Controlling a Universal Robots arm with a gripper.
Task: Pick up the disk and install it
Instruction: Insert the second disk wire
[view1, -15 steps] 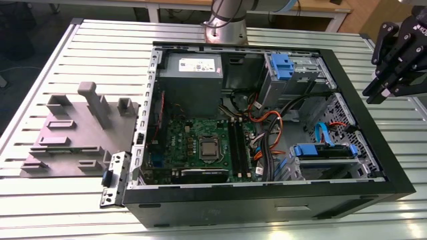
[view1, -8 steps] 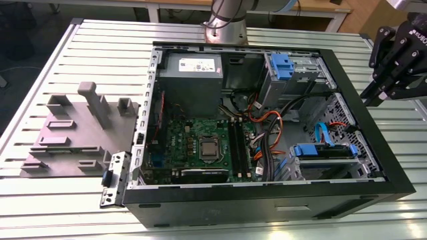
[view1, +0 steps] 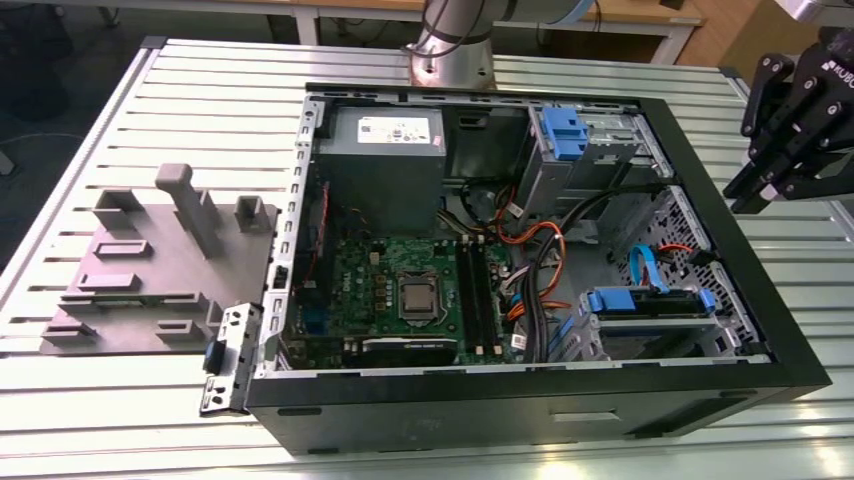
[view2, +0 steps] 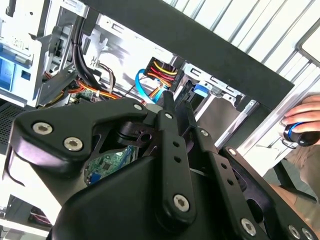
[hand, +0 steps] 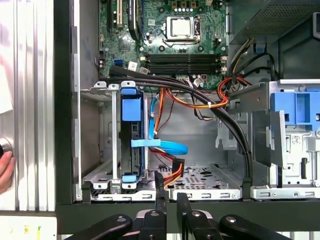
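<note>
Black computer case (view1: 534, 400); green motherboard (view1: 400, 285); blue-railed disk (hand: 131, 140); grey fixture (view1: 147, 270)

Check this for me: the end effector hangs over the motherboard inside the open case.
Wrong. The end effector hangs outside the open case, beyond its wall on the exterior view's right, not over the motherboard; the exterior view shows it.

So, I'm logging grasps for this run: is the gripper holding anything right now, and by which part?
Nothing is held. The gripper hangs over the edge of the computer case with its fingers close together and nothing between them; the disk sits in its bay.
</note>
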